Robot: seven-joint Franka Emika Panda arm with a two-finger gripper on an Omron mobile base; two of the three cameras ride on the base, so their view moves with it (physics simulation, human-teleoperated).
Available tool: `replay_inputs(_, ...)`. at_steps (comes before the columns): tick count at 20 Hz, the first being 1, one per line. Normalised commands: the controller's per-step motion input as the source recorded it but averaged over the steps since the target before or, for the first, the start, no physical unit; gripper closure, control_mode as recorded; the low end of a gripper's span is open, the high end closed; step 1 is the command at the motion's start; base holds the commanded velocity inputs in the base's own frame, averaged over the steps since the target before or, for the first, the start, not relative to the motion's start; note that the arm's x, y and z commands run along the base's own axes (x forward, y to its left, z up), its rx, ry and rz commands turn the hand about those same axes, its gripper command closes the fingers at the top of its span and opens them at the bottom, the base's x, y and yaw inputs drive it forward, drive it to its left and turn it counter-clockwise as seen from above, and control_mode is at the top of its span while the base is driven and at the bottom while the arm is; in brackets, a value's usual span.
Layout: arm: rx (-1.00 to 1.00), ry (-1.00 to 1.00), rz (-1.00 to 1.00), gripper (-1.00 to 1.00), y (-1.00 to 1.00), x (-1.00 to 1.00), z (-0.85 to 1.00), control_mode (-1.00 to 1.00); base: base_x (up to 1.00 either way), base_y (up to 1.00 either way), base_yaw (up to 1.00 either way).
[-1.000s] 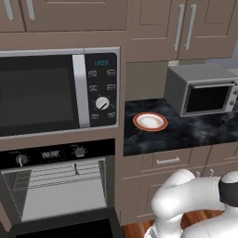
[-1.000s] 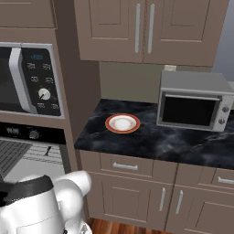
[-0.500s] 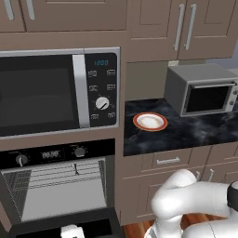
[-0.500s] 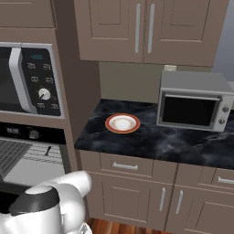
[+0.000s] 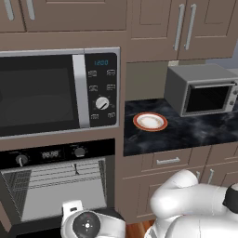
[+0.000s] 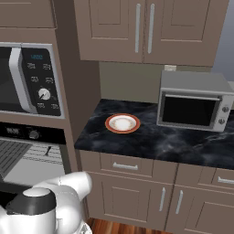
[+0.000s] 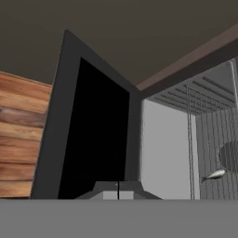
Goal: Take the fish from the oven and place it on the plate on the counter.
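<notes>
The oven (image 5: 58,186) at lower left has its door dropped open, showing wire racks. The fish (image 5: 76,168), tiny and dark grey, lies on a rack inside; it also shows as the fish (image 6: 47,151) and, small and silvery at the right, the fish (image 7: 214,175). My gripper (image 7: 118,190) is shut with nothing between its tips. It sits low in front of the oven, well short of the fish, facing the open black door (image 7: 93,135). The plate (image 5: 150,122), white with an orange-red rim, rests bare on the black counter (image 5: 204,130).
A large microwave (image 5: 56,93) sits above the oven. A grey toaster oven (image 5: 200,90) stands on the counter right of the plate. Brown drawers (image 6: 128,167) and cabinets lie under the counter, wall cabinets above. My white arm (image 5: 195,209) bulks at the lower right.
The arm has lowered and swung left; the white hand has risen into the bottom of the left base view in front of the oven. Fish and plate have not moved.
</notes>
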Motion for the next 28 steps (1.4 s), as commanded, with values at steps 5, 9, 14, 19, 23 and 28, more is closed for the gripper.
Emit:
replay_inputs(5, 0.0, -0.23, 0.0, 1.0, 0.0, 0.27, 0.0, -1.0, 0.0, 0.0, 0.0)
replay_inputs(9, 0.0, -0.33, -0.05, 1.0, 0.0, 0.07, 0.0, -1.0, 0.0, 0.0, 0.0)
replay_inputs(14, 0.0, -0.17, -0.05, 1.0, 0.0, 0.25, 0.01, -1.0, 0.0, 0.0, 0.0)
replay_inputs(19, 0.0, -0.12, -0.01, 1.0, 0.0, 0.51, 0.0, -1.0, 0.0, 0.0, 0.0)
replay_inputs(23, -0.12, -0.15, -0.12, 1.0, 0.37, 0.49, 0.0, -1.0, 0.0, 0.0, 0.0)
replay_inputs(28, -0.2, -0.15, -0.19, 1.0, 0.37, 0.42, 0.0, -1.0, 0.0, 0.0, 0.0)
